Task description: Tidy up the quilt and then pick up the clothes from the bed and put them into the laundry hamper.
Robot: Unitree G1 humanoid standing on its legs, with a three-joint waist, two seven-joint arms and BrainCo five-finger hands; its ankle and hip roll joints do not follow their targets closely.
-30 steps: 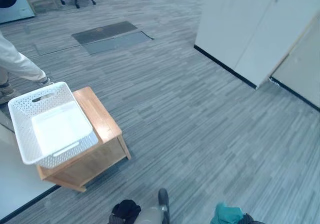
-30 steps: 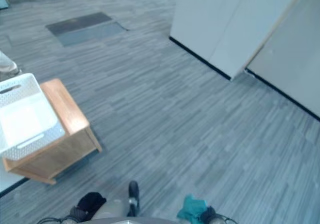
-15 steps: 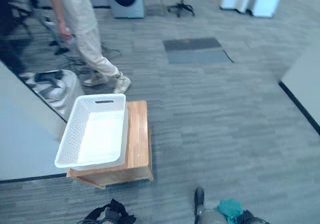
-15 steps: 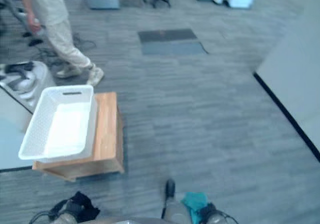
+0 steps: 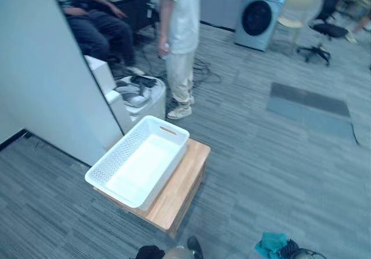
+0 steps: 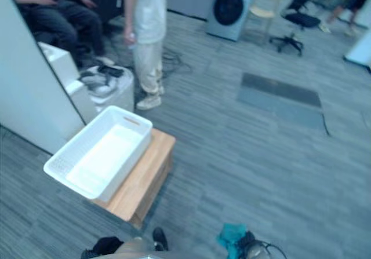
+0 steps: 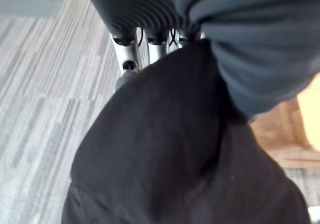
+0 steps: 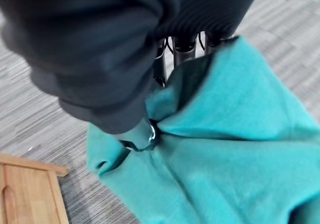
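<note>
A white perforated laundry hamper point(image 5: 139, 166) stands empty on a low wooden table point(image 5: 181, 190), ahead of me and to the left. My left hand point(image 7: 126, 47) is shut on a black garment point(image 7: 175, 149), which bulges over the fingers; the same black cloth point(image 5: 149, 252) peeks in at the lower edge of the left eye view. My right hand point(image 8: 182, 44) is shut on a teal garment point(image 8: 230, 144), seen as a teal bunch point(image 6: 232, 237) low in the right eye view. Both hands hang low, short of the hamper.
A white partition wall point(image 5: 52, 73) rises left of the hamper. A standing person point(image 5: 179, 39) and a seated person point(image 5: 93, 21) are behind it, beside a white box point(image 5: 139, 94). Farther off are a washing machine point(image 5: 261, 10), an office chair point(image 5: 319, 33) and a floor mat point(image 5: 310, 101).
The camera has swung left, so the hamper and table now sit nearer the middle with the partition and people in sight. Both hands keep their garments.
</note>
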